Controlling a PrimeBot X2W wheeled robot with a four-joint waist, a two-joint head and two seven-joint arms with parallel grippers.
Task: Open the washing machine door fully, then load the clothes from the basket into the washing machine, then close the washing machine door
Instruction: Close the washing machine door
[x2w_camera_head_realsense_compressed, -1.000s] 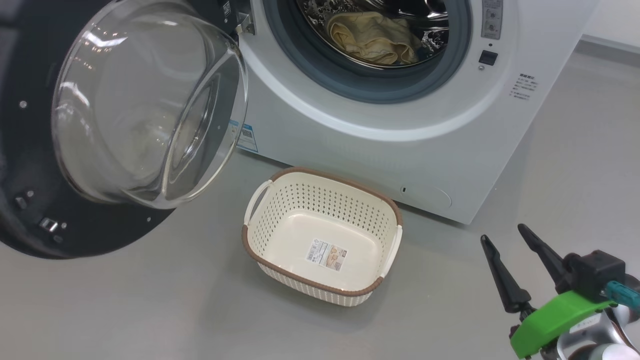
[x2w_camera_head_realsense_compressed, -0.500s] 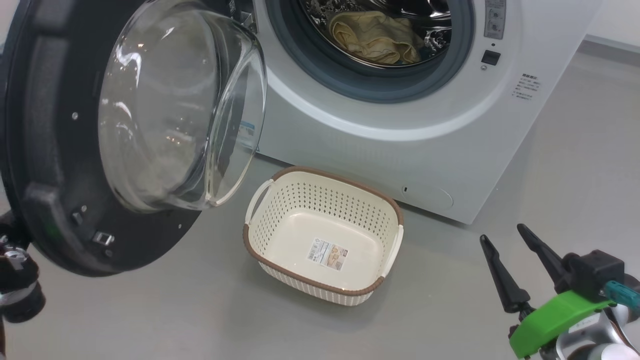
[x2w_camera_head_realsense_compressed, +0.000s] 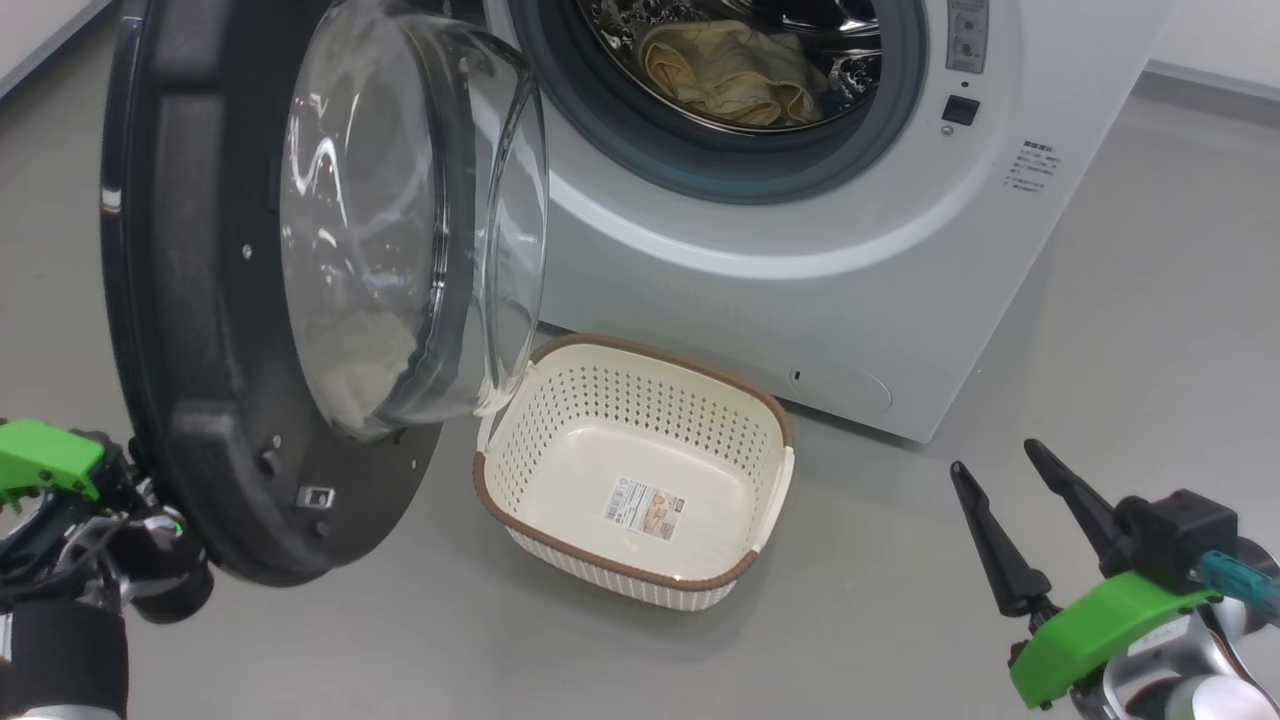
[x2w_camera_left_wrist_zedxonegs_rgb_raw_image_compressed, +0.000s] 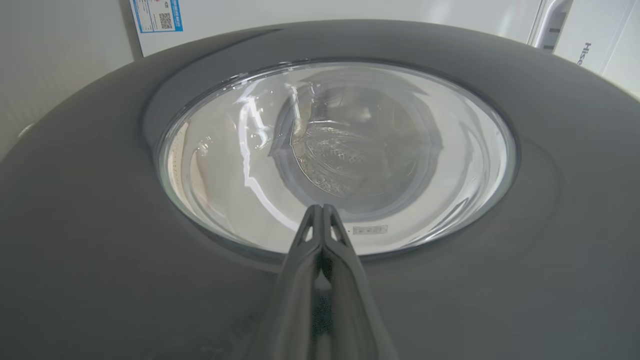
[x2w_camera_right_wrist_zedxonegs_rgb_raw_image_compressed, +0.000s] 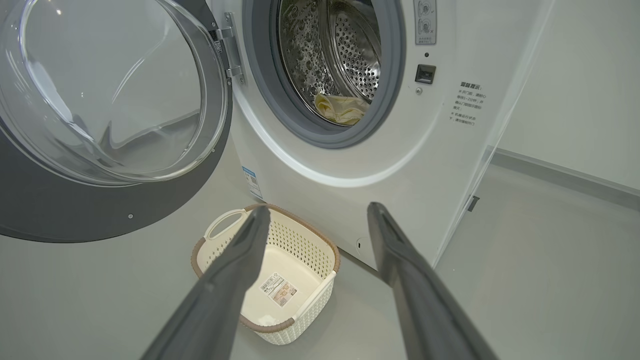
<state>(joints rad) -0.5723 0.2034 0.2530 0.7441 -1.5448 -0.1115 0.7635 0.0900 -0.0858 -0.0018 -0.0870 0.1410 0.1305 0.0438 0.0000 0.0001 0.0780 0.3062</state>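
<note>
White and bulky, the washing machine (x2w_camera_head_realsense_compressed: 800, 260) stands on the grey floor (x2w_camera_head_realsense_compressed: 1120, 330) with its drum mouth uncovered. The washing machine door (x2w_camera_head_realsense_compressed: 190, 330), hinged on the left, stands partly swung out, glass bowl turned toward the opening. The basket (x2w_camera_head_realsense_compressed: 650, 400) sits on the floor just in front of the machine, its bottom label showing. Cream clothes (x2w_camera_head_realsense_compressed: 725, 75) lie crumpled inside the drum. The left claw (x2w_camera_left_wrist_zedxonegs_rgb_raw_image_compressed: 322, 210) is clenched, fingers pressed together, tips at the lower edge of the glass on the door's outer face. The right claw (x2w_camera_head_realsense_compressed: 992, 458) is released, holding nothing, well to the right of the basket.
</note>
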